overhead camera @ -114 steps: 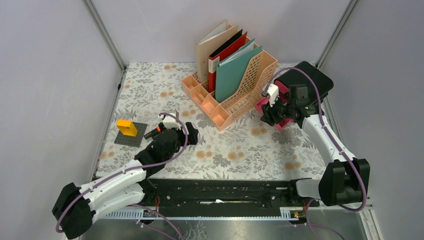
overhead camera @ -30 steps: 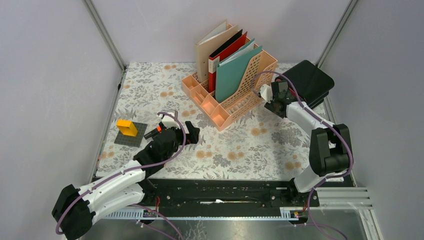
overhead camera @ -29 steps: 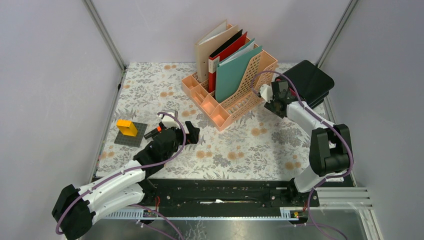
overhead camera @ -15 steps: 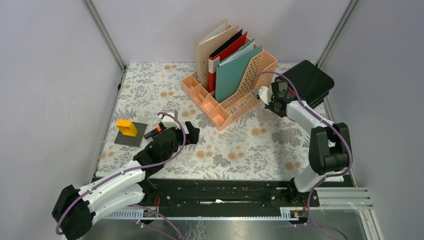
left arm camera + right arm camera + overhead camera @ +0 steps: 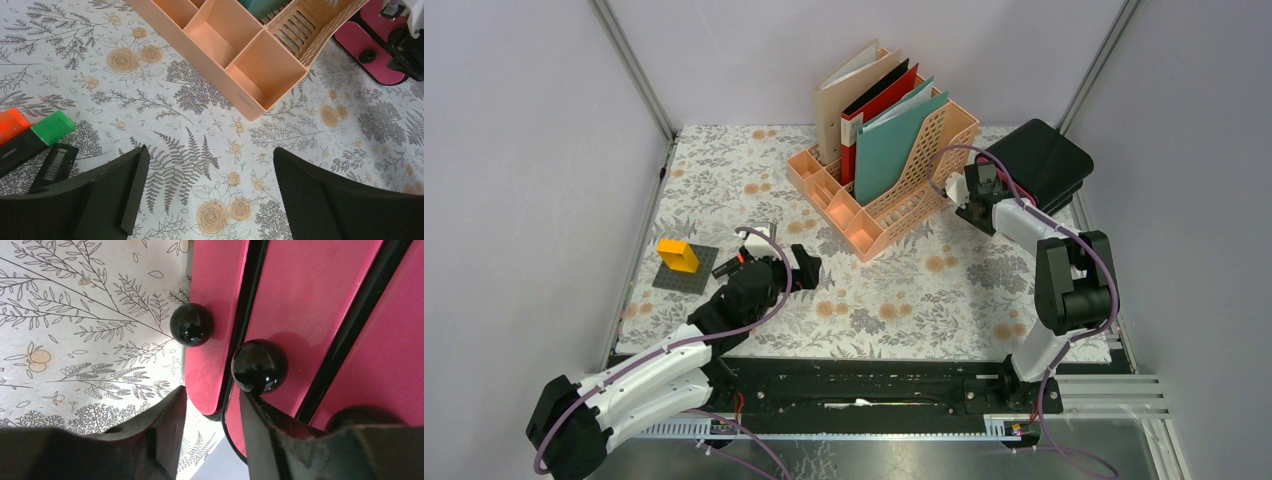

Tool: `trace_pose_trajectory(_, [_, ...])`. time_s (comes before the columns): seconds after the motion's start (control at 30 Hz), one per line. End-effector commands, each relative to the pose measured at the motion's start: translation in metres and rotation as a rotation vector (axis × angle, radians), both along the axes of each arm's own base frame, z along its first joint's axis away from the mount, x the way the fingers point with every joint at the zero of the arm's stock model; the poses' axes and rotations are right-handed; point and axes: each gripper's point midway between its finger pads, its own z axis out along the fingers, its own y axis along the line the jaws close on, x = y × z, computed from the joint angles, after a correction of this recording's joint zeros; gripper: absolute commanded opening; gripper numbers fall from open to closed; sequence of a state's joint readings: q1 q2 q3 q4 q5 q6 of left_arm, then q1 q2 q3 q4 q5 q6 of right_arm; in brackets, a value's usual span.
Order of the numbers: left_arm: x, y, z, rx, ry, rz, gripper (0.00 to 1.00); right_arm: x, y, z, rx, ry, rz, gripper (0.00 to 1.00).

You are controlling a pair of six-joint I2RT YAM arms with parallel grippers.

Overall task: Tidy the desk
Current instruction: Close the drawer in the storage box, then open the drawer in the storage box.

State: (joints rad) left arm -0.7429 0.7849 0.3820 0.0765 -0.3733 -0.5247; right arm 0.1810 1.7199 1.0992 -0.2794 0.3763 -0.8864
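The desk is a flowered cloth tabletop between grey walls. My left gripper hovers open and empty over bare cloth, just in front of the peach file rack. My right gripper is at the back right, between the rack and a black box. In the right wrist view its jaws stand a little apart around the lower corner of a pink drawer unit with black knobs. One finger touches a knob; the other stands clear of the pink front.
The rack holds upright folders and has empty front compartments. A yellow block sits on a grey plate at the left. Orange and green highlighters lie left of my left gripper. The pink unit shows right of the rack.
The right gripper has moved lower, to the front of the pink drawer unit, and its elbow has swung inward. The left gripper has barely moved.
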Motion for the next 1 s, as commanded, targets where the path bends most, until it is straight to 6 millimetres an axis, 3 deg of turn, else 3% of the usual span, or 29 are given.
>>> trace_pose_trajectory(0.0, [0.002,0.001,0.007,-0.027,-0.026,0.010,0.99,0.021,-0.008,0.028,-0.041,-0.102,-0.023,0.53])
trace_pose_trajectory(0.1, [0.002,0.001,0.008,-0.029,-0.028,0.008,0.99,0.016,0.000,0.026,0.000,-0.070,0.012,0.55])
trace_pose_trajectory(0.27, [0.004,0.000,0.009,-0.031,-0.031,0.008,0.99,-0.010,0.040,0.017,0.169,0.079,0.207,0.55])
trace_pose_trajectory(0.37, [0.004,-0.002,0.009,-0.029,-0.028,0.004,0.99,-0.025,0.048,0.011,0.142,0.168,0.369,0.55])
trace_pose_trajectory(0.5, [0.005,-0.002,0.010,-0.027,-0.028,0.003,0.99,-0.035,0.045,0.001,0.001,0.265,0.629,0.58])
trace_pose_trajectory(0.73, [0.007,-0.006,0.013,-0.032,-0.026,-0.002,0.99,-0.016,0.039,-0.010,-0.247,0.376,0.968,0.64])
trace_pose_trajectory(0.97, [0.005,-0.003,0.010,-0.034,-0.021,0.006,0.99,0.012,0.043,-0.015,-0.350,0.407,1.097,0.65])
